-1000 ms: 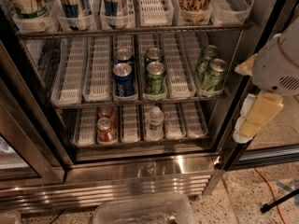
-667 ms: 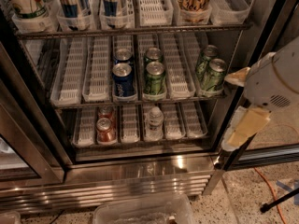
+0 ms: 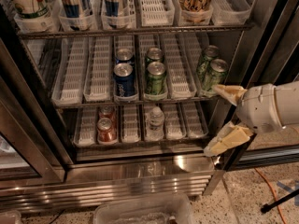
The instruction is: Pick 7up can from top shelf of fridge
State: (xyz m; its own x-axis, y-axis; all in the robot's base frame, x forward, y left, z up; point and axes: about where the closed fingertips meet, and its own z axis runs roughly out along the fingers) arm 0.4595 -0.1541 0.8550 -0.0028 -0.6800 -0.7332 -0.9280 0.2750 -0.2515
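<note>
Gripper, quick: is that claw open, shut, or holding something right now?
Gripper: open, holding nothing, at the right side of the fridge opening.

- Two blue cans (image 3: 124, 77) are standing in one lane of the middle rack.
- Dark-green cans (image 3: 156, 76) are sitting in the next lane, with a further green pair (image 3: 214, 73) sitting at that rack's right edge.
- Red cans (image 3: 105, 129) are sitting at the lowest rack's left.
- A clear bin (image 3: 140, 210) is resting on the floor.
- An orange cable (image 3: 273, 188) is trailing bottom right, below the gripper (image 3: 223, 118), which is hanging spread-fingered.
</note>
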